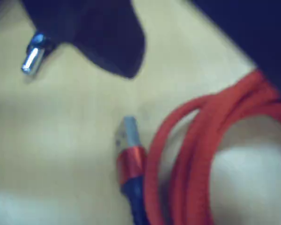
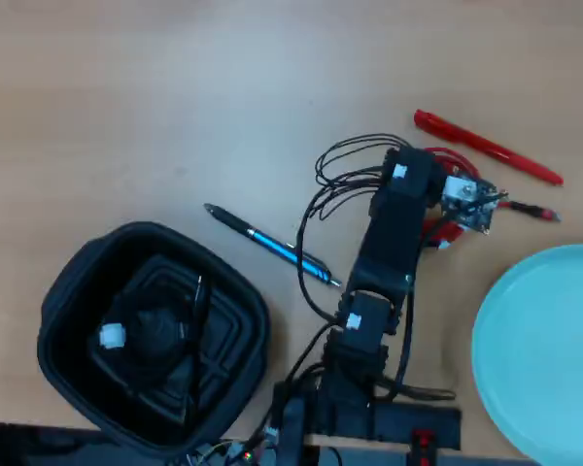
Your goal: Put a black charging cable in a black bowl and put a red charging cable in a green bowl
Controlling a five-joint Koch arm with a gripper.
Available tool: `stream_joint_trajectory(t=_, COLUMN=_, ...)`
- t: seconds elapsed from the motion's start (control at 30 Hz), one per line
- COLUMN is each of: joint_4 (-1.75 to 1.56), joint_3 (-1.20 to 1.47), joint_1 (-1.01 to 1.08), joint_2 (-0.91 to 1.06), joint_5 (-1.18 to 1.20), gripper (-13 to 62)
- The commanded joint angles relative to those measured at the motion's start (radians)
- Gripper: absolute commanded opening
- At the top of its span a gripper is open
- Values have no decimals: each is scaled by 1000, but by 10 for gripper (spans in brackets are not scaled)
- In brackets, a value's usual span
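Bench carries everything. The black bowl at lower left of the overhead view holds the coiled black charging cable. The green bowl sits at right. The red charging cable lies on wood under the hand; whether its jaws are apart I cannot tell.

Red charging cable mostly hidden under arm overhead; wrist view blurred; jaws' gap indiscernible.
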Motion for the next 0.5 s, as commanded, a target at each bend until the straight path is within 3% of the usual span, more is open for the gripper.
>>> stream_joint_trajectory(t=0.0, joint_4=41, joint_3=-32, joint_1=-11, joint_2=8, joint_5=175, gripper=452)
stream_joint_trajectory(t=0.47, joint_4=-28, joint_3=37, joint_1=-149, joint_2=-107, joint_5=482, gripper=452)
